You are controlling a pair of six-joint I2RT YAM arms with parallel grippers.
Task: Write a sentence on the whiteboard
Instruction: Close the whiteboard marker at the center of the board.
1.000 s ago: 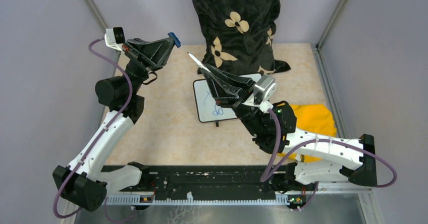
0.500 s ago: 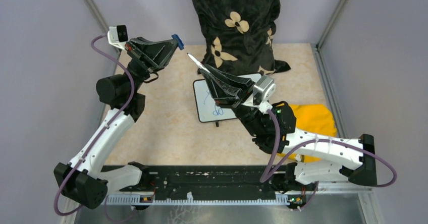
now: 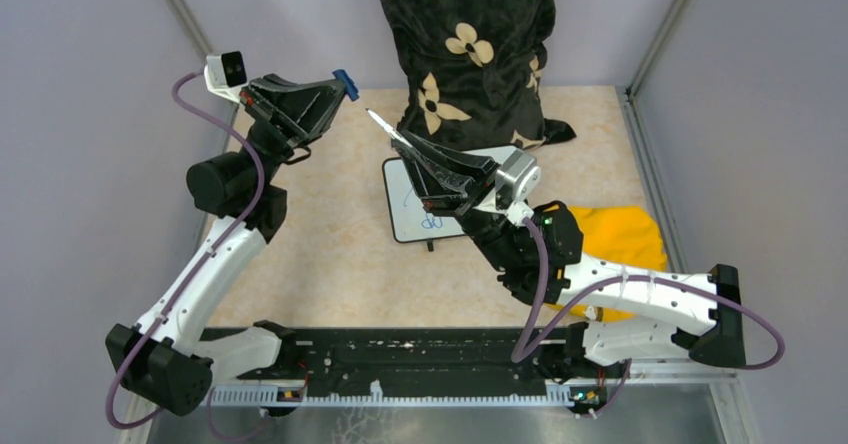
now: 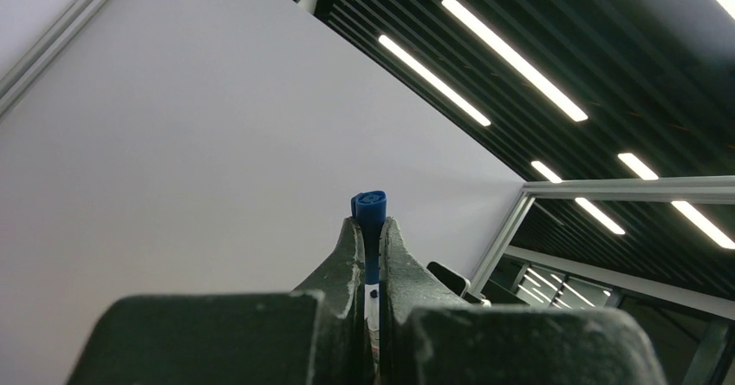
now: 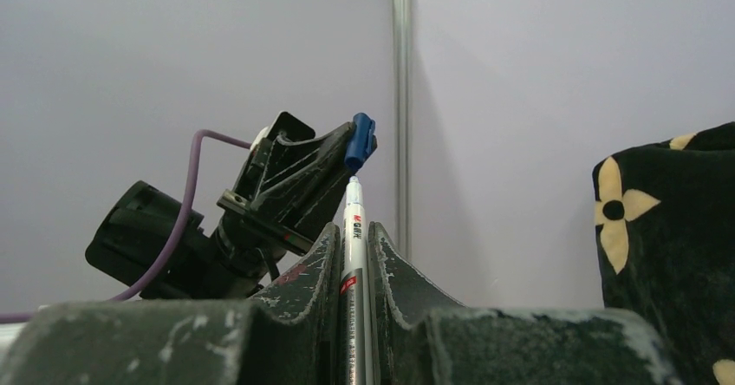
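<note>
Blue plastic cap (image 3: pixel 345 81) is pinched in the left gripper (image 3: pixel 338 88). The right gripper (image 3: pixel 405 146), clamped on the slim white marker (image 3: pixel 380 124), points its tip toward 10 o'clock, near the cap, so recapping looks next. At 5 o'clock of the cap, the glossy, black-framed whiteboard (image 3: pixel 400 226) lies flat, its blue sentence (image 3: pixel 430 221) partly hidden.

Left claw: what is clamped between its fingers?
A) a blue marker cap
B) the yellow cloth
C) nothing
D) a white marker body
A: the left claw is shut on the blue marker cap; the uncapped marker sits in the right claw.
</note>
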